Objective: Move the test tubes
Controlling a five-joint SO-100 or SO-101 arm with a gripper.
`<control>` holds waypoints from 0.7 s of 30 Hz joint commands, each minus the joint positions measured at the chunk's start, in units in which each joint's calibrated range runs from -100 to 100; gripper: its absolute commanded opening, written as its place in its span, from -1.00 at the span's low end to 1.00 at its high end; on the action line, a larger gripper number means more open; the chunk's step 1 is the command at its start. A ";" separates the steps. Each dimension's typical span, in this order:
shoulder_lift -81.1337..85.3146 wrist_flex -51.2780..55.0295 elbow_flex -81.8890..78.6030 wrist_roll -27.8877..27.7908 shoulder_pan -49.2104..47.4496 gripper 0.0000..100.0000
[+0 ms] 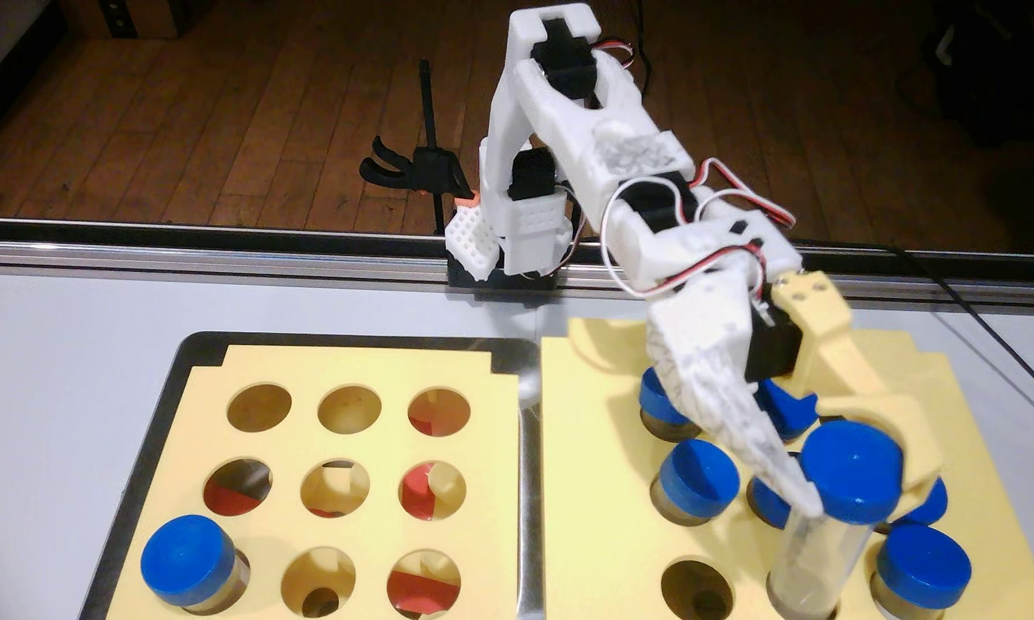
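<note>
Test tube (848,477), blue-capped and clear-walled, held in the pincer (860,483) by its cap: white finger on the fixed view's left, yellow finger on the right. Long axis nearly upright, leaning a little, bottom end already at or just inside the middle hole of the right foam block's (592,477) near row. Sits directly below the pincer, so remaining travel looks like straight down along the tube's own axis. Crowded by capped neighbours: one tube (926,563) just to the right, another (696,477) to the left and further back, more behind. Empty hole (696,587) to the left. Across the metal tray's rim (529,477), left foam block (490,524) with one last tube (189,557) at its near-left corner, well apart.
</note>
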State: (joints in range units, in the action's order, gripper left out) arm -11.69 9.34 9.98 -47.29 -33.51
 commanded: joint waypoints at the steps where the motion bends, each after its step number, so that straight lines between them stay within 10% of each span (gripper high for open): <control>1: -3.11 -0.81 1.87 -0.14 -1.73 -0.85; 7: -7.80 -0.52 -2.85 0.27 -5.80 -0.84; 13: -7.71 -0.52 -3.49 2.37 -4.02 -0.35; 21: 3.31 -0.52 0.33 2.00 8.06 -0.40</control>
State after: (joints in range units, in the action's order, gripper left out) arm -16.95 9.25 8.76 -45.35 -32.37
